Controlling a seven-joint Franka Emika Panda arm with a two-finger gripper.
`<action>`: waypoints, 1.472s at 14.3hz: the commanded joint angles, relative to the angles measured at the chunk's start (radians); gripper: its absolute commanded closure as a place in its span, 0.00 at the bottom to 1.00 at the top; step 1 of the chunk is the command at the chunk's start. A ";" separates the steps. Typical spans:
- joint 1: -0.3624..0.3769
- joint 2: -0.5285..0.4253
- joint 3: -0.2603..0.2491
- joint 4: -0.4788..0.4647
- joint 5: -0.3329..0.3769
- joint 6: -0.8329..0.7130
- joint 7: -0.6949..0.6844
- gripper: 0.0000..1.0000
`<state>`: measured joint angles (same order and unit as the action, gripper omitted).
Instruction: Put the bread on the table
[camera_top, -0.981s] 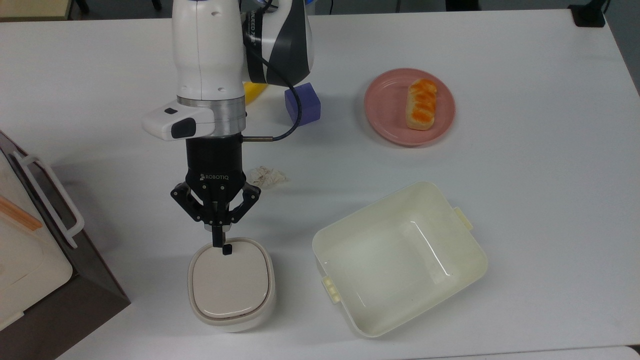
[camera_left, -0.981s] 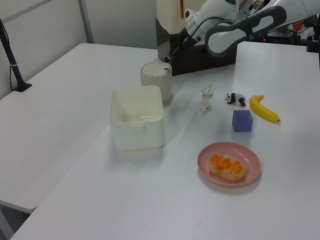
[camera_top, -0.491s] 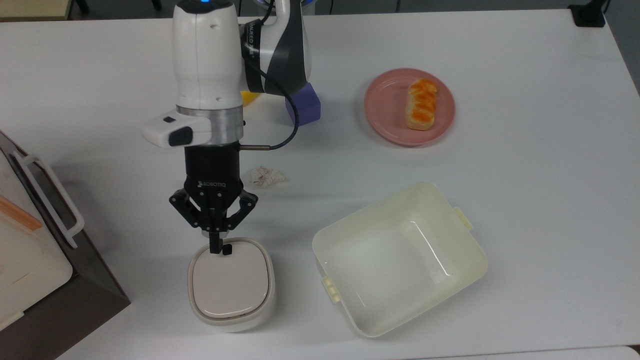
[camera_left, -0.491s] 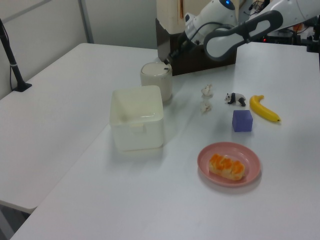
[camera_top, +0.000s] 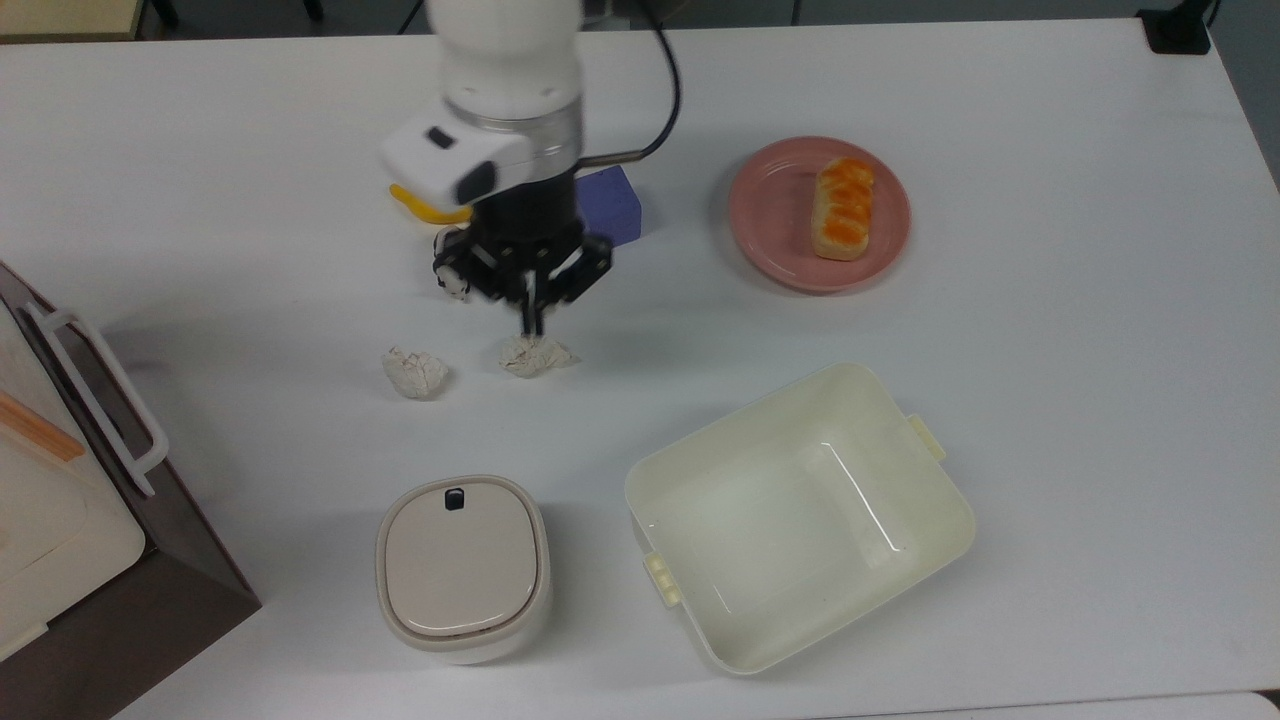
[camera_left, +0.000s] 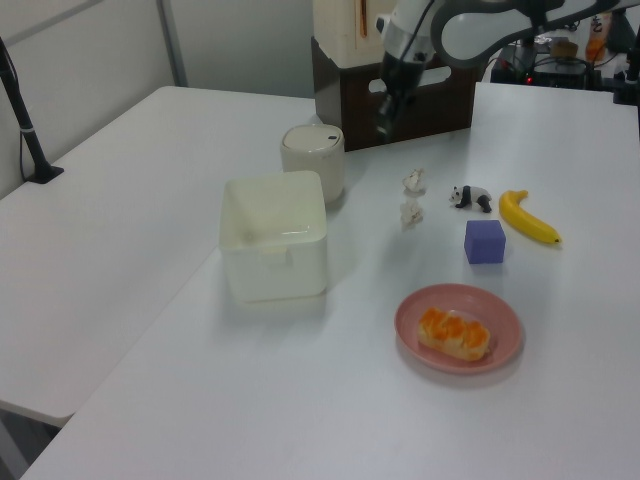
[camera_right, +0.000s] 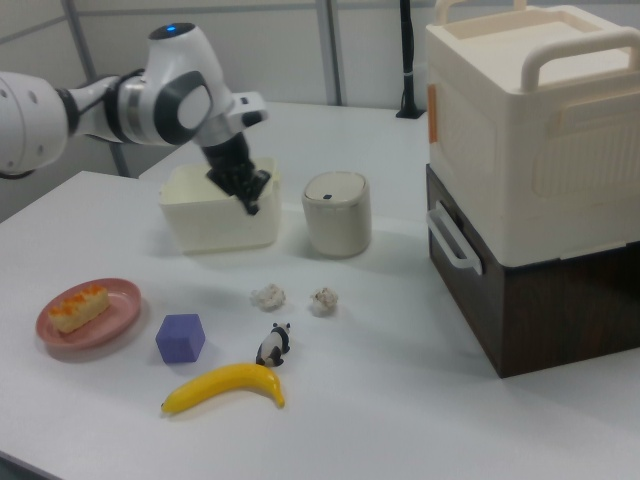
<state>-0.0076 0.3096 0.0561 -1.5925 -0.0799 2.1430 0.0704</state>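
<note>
1. Swinging away from the lidded bin (camera_top: 462, 568), the gripper (camera_top: 527, 322) now hangs high over the two paper balls (camera_top: 537, 355), beside the purple cube (camera_top: 612, 205) — half a second back it was down at the bin's lid.
2. Bread (camera_top: 842, 208) sits untouched on the pink plate (camera_top: 766, 222), resting flat, glossy orange top up.
3. From the gripper, the bread lies well off toward the top view's right and a little toward its top edge, with the cube between them.
4. Its long axis runs nearly up-down in the top view, tipped slightly clockwise, so I'd judge a grip across the short sides wants the jaws closing left-right.
5. Jaws look drawn together and carry nothing.
6. Plenty of bare table (camera_top: 1080, 330) lies around the plate for the set-down; the cream tub (camera_top: 801, 513) stands nearer the top view's bottom edge.
</note>
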 joint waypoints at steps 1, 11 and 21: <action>0.060 -0.088 -0.009 -0.047 -0.024 -0.246 -0.030 0.86; 0.139 -0.236 -0.002 -0.164 0.009 -0.279 -0.017 0.00; 0.454 -0.190 -0.004 -0.320 0.147 -0.117 0.185 0.00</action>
<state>0.3661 0.1029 0.0677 -1.8458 0.0447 1.9391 0.1420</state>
